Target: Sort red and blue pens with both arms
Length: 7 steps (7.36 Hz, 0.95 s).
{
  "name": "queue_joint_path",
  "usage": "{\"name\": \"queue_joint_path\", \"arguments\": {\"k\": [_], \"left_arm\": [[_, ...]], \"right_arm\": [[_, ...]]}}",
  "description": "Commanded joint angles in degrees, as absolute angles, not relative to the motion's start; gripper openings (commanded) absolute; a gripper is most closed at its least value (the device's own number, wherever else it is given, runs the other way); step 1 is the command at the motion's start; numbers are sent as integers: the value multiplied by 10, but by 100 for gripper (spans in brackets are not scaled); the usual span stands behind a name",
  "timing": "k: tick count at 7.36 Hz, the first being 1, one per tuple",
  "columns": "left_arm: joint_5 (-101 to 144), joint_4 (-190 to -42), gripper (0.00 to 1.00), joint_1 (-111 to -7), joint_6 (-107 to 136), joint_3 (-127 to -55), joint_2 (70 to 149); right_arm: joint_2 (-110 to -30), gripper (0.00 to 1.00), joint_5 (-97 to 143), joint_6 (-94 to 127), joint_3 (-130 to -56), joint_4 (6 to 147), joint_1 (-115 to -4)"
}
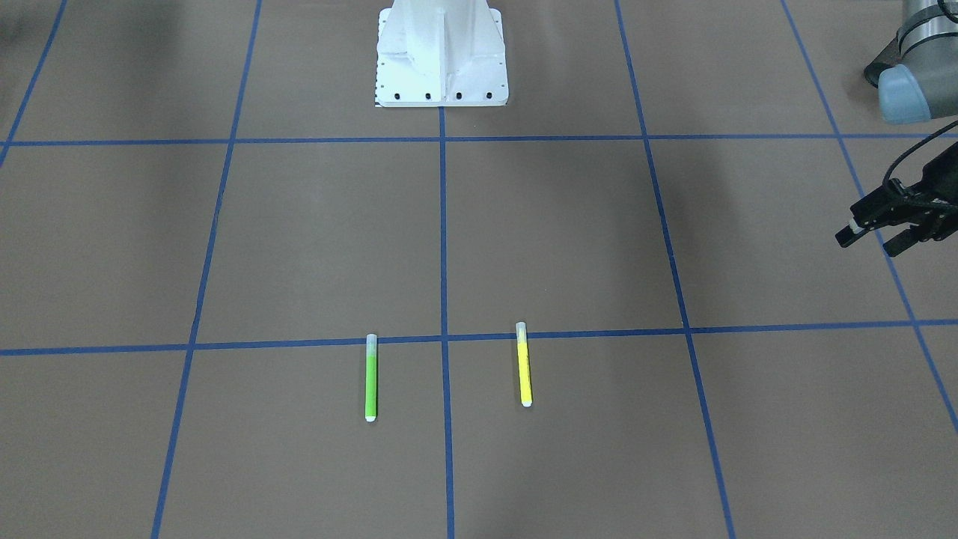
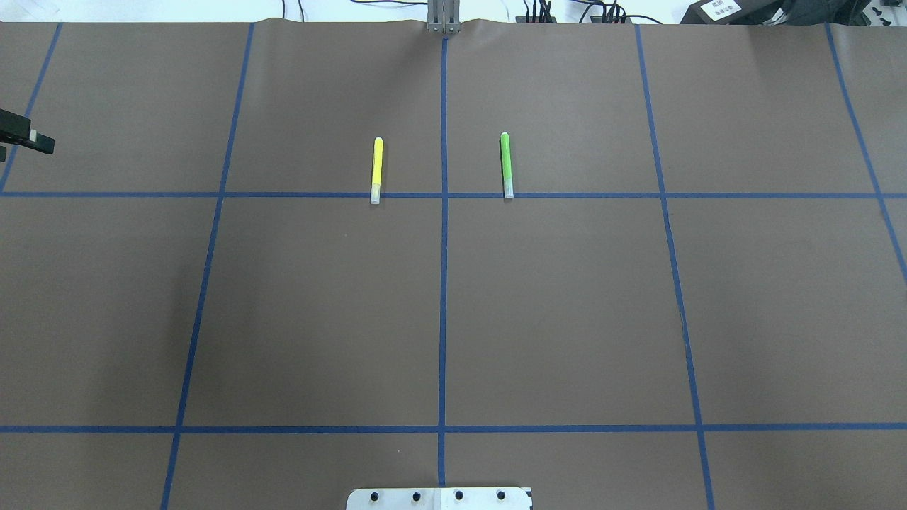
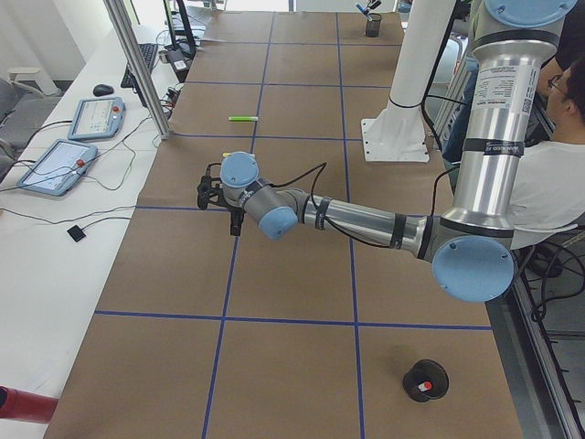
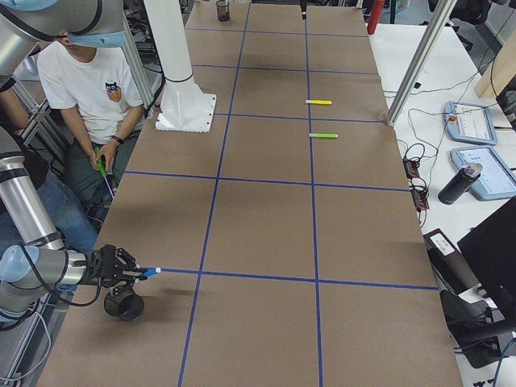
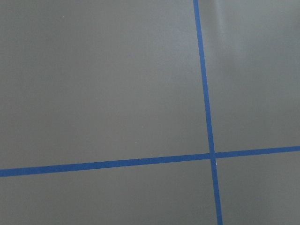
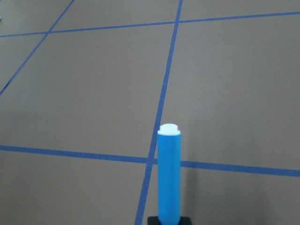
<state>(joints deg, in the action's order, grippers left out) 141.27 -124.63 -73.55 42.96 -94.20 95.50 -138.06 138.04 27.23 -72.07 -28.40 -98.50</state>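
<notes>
My right gripper is shut on the blue pen, which sticks out level over the table, just above a black cup at the robot-side edge. In the exterior left view another black cup stands near the table's near end, and the red pen shows in it by its red and white tip. My left gripper hovers open and empty above the table at the front-facing view's right edge; its fingers also poke in at the overhead view's left edge.
A green marker and a yellow marker lie parallel on the brown paper, either side of the centre tape line. The white robot base stands at the table's robot side. A person sits beside it.
</notes>
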Motion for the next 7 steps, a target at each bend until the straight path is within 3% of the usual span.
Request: {"name": "queue_joint_path", "arguments": {"k": [1, 7], "left_arm": [[1412, -1246, 99, -736, 431, -943, 954], [1410, -1246, 99, -736, 435, -961, 936]], "right_arm": [[-1384, 0, 1385, 258, -715, -286, -1005], [-1383, 0, 1372, 263, -738, -274, -1010]]}}
